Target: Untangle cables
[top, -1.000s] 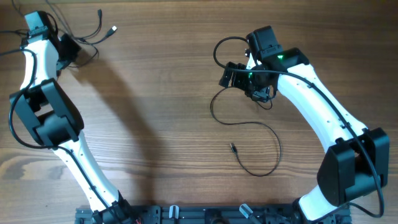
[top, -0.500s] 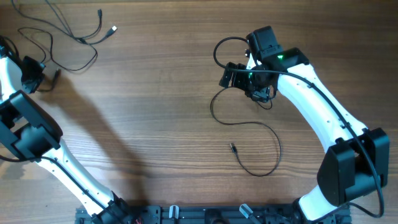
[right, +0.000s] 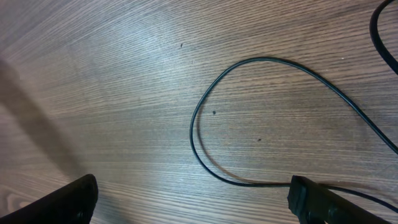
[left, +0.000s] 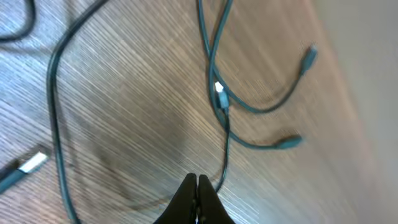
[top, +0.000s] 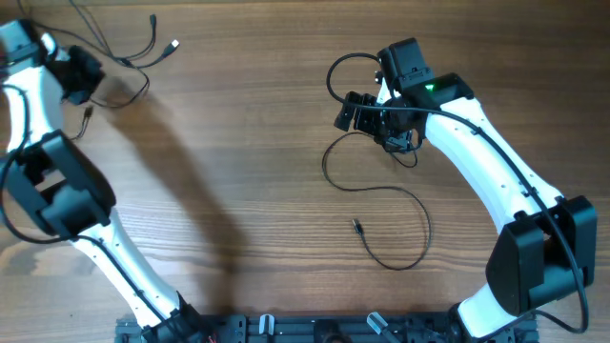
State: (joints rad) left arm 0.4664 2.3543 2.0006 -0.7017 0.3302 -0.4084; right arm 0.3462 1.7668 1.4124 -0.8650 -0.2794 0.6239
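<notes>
Left gripper (left: 198, 200): I am pinching it shut at the far-left corner of the table (top: 238, 143). A cable (left: 226, 140) is running just beside its tips; I cannot tell if it is gripped. In the last half second it has swung back toward the tangle (top: 122, 60). Right gripper (right: 194, 198): I am holding it wide open over the mid-table loop (right: 261, 59).

The overhead camera looks straight down on the whole worktop (top: 248, 143). The left wrist camera peers closely past the left gripper (left: 197, 184) at cables (left: 221, 99) in the far-left corner. The right wrist camera hangs low over a cable loop (right: 192, 127) right of centre. Overhead covers both spots.
</notes>
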